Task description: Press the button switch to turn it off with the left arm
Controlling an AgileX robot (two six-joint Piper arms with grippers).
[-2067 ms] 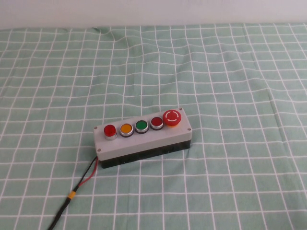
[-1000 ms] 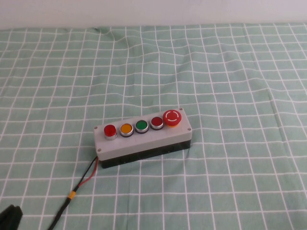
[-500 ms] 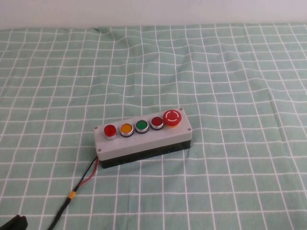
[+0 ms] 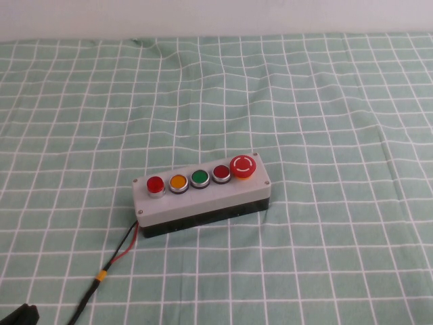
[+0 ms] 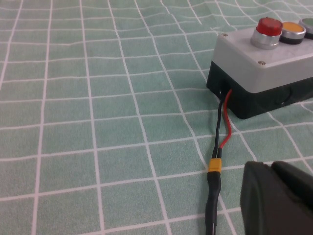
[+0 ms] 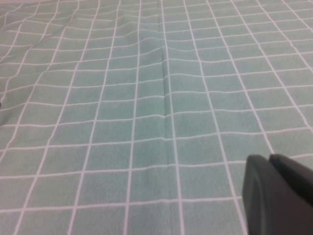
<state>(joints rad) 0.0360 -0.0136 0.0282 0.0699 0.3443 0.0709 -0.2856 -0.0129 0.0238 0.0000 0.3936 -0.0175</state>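
Note:
The button switch, small, round, bright red with a silver ring, sits at the left end of the row on the grey box. It also shows in the left wrist view. My left gripper is only a black tip at the bottom left corner of the high view, well short of the box. In its wrist view the left gripper is shut and empty, beside the box's cable. My right gripper is shut and empty over bare cloth, and out of the high view.
An orange button, a green button, a darker red button and a large red mushroom button fill the row. A red and black cable runs from the box's left end to the front edge. Green checked cloth covers the table.
The left gripper's tip came into the bottom left corner about a second ago, then slid lower in the picture. It has not moved in the last half second. The box is unchanged.

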